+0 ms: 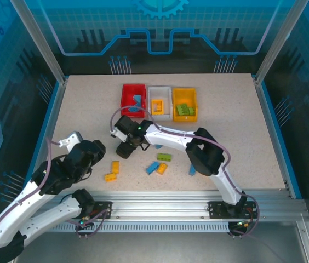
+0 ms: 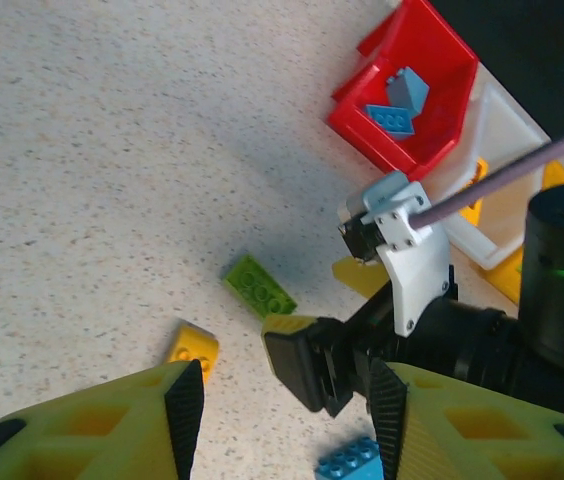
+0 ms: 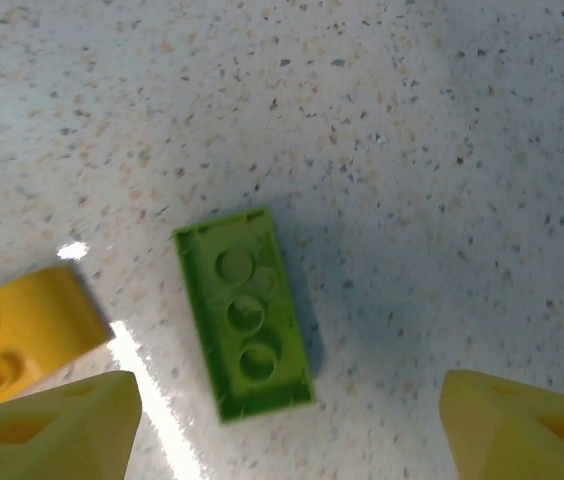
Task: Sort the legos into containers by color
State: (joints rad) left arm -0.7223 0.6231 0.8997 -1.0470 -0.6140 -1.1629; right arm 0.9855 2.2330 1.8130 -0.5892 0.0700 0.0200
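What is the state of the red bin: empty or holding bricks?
Holding bricks. Two blue bricks lie inside the red bin in the left wrist view, and blue shows in it from above too.

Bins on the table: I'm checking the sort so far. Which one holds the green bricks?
The yellow-orange bin, rightmost in the row, holds the green bricks; the red bin holds blue bricks, the white bin an orange brick.

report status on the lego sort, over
Left fingers open, empty. Right fingers open above green brick, flat on table, not gripped. Yellow brick close beside it.
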